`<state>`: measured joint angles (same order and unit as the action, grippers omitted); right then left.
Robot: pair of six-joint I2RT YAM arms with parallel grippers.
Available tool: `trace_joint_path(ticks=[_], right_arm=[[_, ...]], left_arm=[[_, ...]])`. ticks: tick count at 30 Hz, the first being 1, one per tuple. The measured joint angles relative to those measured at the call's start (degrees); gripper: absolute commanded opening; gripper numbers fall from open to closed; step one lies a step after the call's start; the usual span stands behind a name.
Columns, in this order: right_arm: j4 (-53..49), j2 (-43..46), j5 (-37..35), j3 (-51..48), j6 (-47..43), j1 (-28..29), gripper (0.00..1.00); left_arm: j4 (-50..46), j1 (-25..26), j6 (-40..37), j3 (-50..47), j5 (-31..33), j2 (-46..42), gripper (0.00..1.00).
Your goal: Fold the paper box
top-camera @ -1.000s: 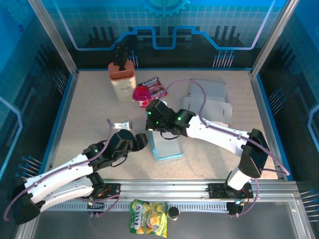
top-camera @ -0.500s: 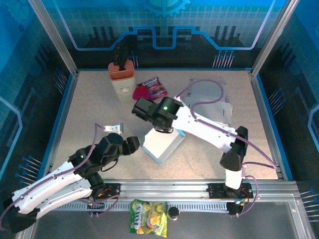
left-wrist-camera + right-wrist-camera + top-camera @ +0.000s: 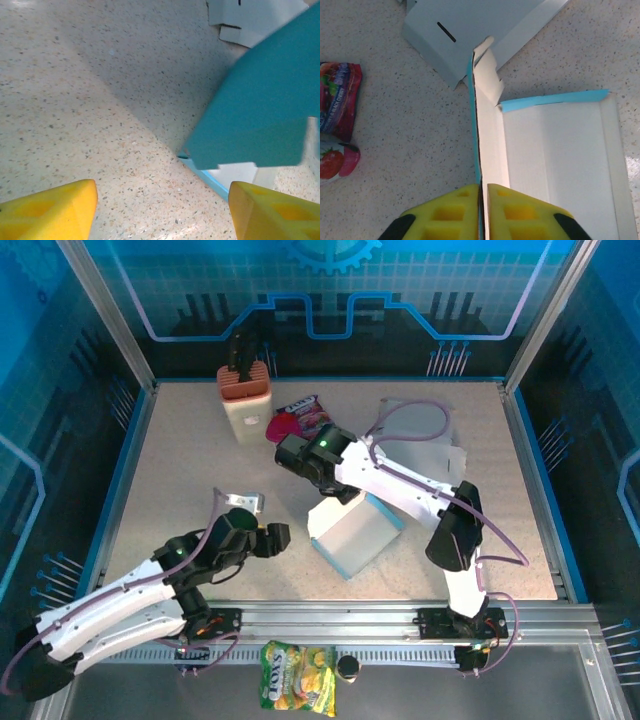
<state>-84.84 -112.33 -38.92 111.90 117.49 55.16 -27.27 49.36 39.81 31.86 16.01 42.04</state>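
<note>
Jaws of the right gripper (image 3: 481,197) are pressed together on one side wall of the box (image 3: 555,145), the thin card pinched between them. The left gripper (image 3: 162,205) has its jaws spread and holds nothing.

A second ago the box (image 3: 360,538) stood nearly on end at mid-table with the right gripper holding it. It then moved right. Now it lies turned to the near right, open side up, with its white inside showing. The right gripper (image 3: 335,500) has kept hold at its far-left corner, and the left one sits just left of the box and apart from it.

The swing looks like a re-set, not a fold. With the wall held upright and the inside exposed, the free left gripper can probably press in the next flap. The fold seems unfinished, as a jagged tab (image 3: 487,75) stands loose at the far end.
</note>
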Motion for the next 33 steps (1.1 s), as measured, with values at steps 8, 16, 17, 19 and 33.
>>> trace_joint_path(ticks=[8, 16, 17, 19, 33], right_arm=[[10.4, 6.5, 0.9, -10.9, -1.2, -1.7, 0.36], [31.1, 22.4, 3.9, -26.6, -24.9, -8.3, 0.53], [34.5, 25.0, 5.3, -29.0, -29.7, -9.9, 0.54], [39.6, 28.9, 8.2, -32.5, -37.9, -12.9, 0.55], [50.0, 40.6, 28.8, -41.2, -71.0, -28.0, 0.59]], left_arm=[[5.1, 7.1, -2.4, -0.1, 1.5, 6.8, 0.71], [5.2, 13.7, -2.4, 1.9, 7.6, 8.4, 0.74], [5.0, 13.8, -2.4, 2.6, 8.5, 9.2, 0.73], [4.4, 13.8, -2.4, 4.2, 10.4, 11.7, 0.71], [0.4, 12.4, -2.6, 13.2, 16.3, 25.2, 0.39]])
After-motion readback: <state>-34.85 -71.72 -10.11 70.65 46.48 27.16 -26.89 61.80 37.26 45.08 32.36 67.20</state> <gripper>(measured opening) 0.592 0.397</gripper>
